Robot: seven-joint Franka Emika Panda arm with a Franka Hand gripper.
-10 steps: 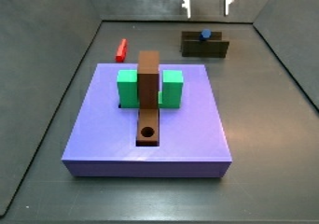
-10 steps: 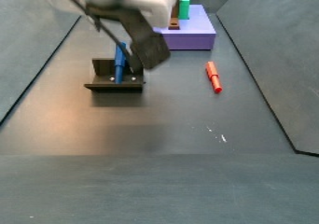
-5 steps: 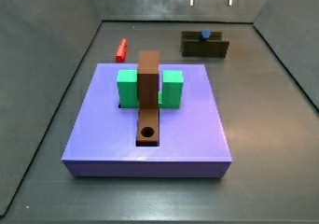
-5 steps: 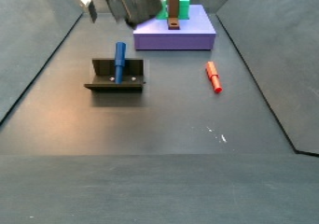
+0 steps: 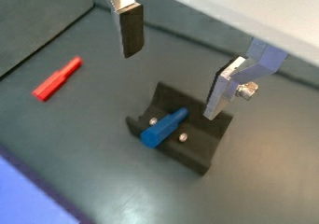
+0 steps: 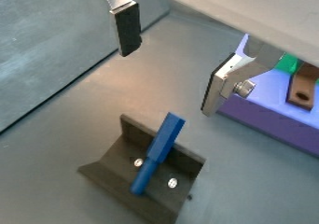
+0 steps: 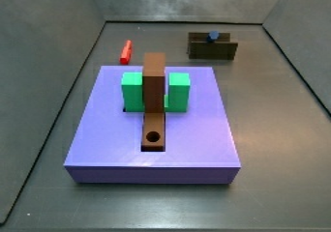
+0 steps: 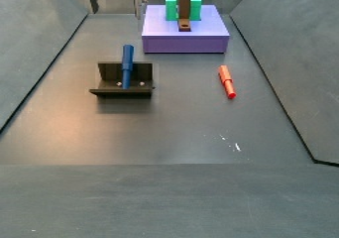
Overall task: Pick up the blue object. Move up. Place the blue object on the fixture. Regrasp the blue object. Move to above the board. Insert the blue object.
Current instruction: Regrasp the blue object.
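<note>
The blue object point(image 8: 127, 66) lies tilted in the notch of the dark fixture point(image 8: 122, 88); both side views show it point(image 7: 214, 37) there on the fixture point(image 7: 212, 50). My gripper point(image 5: 174, 64) hangs open high above it, and nothing sits between the fingers point(image 5: 129, 41). Both wrist views look down past the gripper point(image 6: 174, 60) onto the blue object point(image 6: 159, 153) and the fixture point(image 6: 125, 167). The brown board point(image 7: 154, 101) runs through a green block point(image 7: 134, 91) and has a round hole point(image 7: 154, 137) near its front end.
A purple platform point(image 7: 195, 139) carries the board and green block. A red peg point(image 8: 227, 80) lies on the dark floor beside the platform, and it point(image 5: 58, 78) also shows in a wrist view. Grey walls enclose the floor.
My gripper has risen straight up from the fixture, almost out of both side views. The blue object has stayed in the fixture's notch.
</note>
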